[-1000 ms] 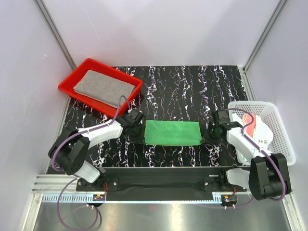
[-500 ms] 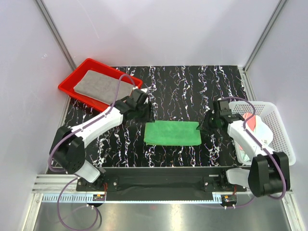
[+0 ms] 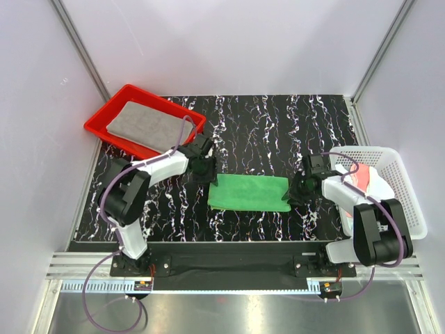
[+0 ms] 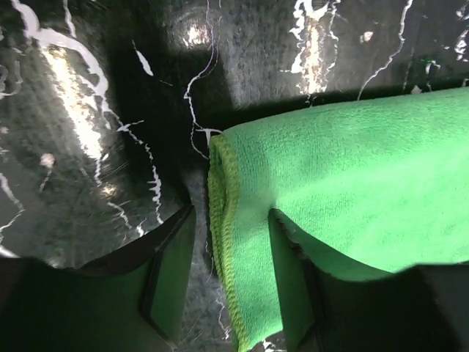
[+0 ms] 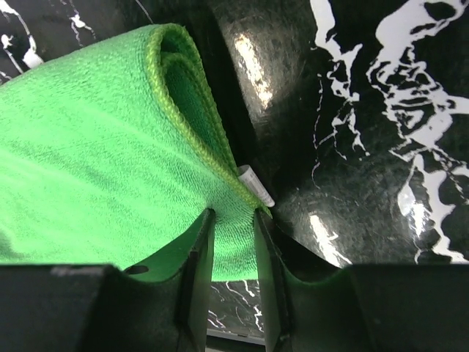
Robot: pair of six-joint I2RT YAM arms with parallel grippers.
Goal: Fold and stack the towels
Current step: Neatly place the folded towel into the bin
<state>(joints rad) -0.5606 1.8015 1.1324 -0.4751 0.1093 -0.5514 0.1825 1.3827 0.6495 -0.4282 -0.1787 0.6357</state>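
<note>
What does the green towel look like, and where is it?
The bright green cloth towel looks soft and fuzzy, with a stitched hem. It is folded into flat layers and lies on the black marbled table, towards its near edge. A small white tag pokes out at its right end. The left gripper stands open astride its left edge, and the right gripper stands open around its right corner.

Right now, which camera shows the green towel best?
The top external view: the whole folded green towel lies flat on the table. The left wrist view shows only its left end. The right wrist view shows only its right end, with folded layers and a small tag.
</note>
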